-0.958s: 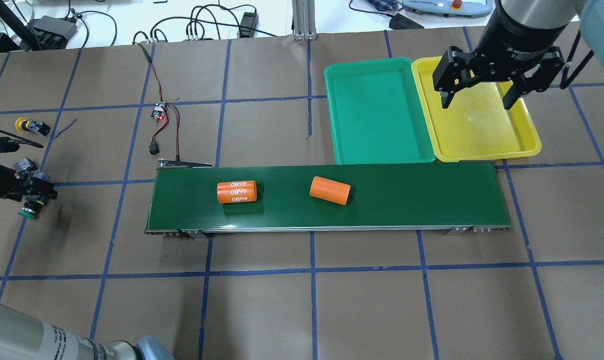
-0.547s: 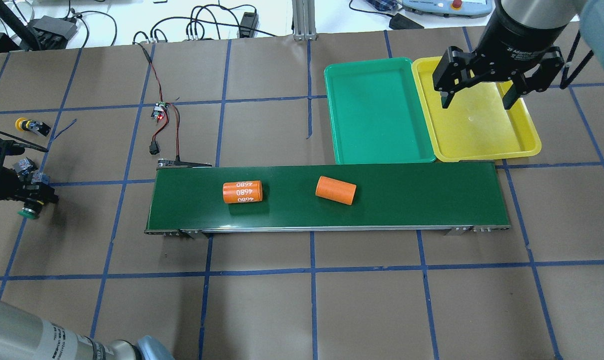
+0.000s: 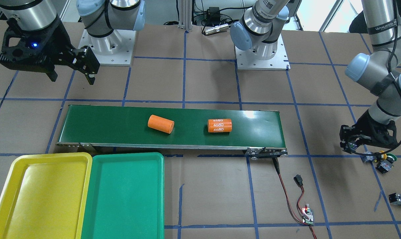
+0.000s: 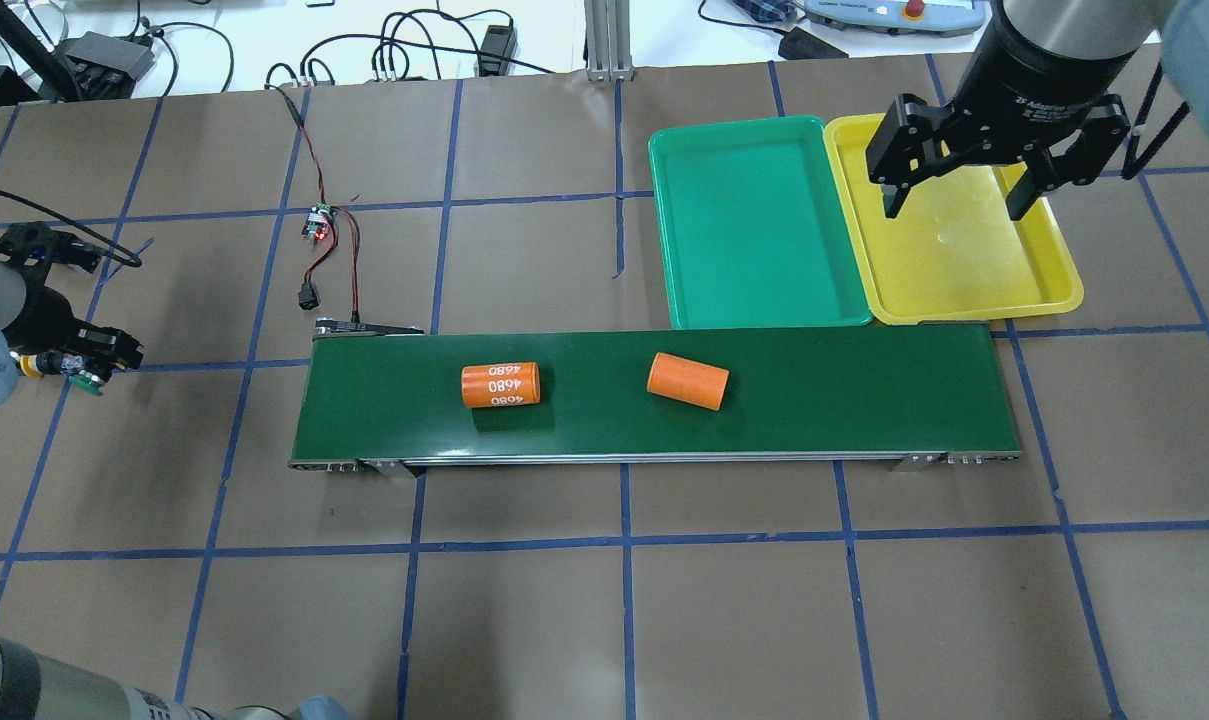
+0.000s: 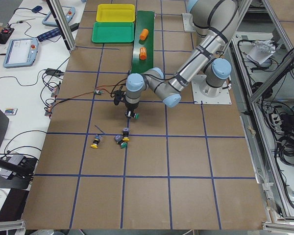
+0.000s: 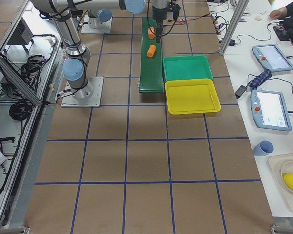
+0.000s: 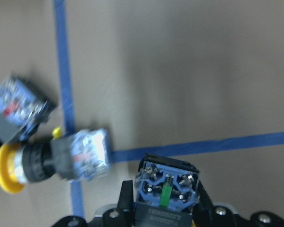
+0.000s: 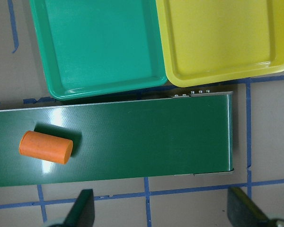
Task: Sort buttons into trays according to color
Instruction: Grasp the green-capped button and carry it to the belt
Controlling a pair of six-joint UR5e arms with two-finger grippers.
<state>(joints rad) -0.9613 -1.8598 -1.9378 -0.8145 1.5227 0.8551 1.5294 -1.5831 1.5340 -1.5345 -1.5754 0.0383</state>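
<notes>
Left gripper (image 7: 165,195): fingers (image 7: 126,199) pinching the green button (image 7: 166,182) by its blocky body, above the worktop (image 7: 203,71). Off to one side of the fingertips a yellow button (image 7: 52,158) lies on its side across the blue tape (image 7: 64,71). Another button (image 7: 18,111) sits just beyond it.

Right gripper (image 4: 954,195): fingers (image 8: 83,210) spread wide. In the wrist view the conveyor belt (image 8: 156,137) lies just past the fingertips, carrying an orange cylinder (image 8: 45,147). The green tray (image 8: 99,47) and yellow tray (image 8: 222,38) sit side by side beyond the belt.
</notes>
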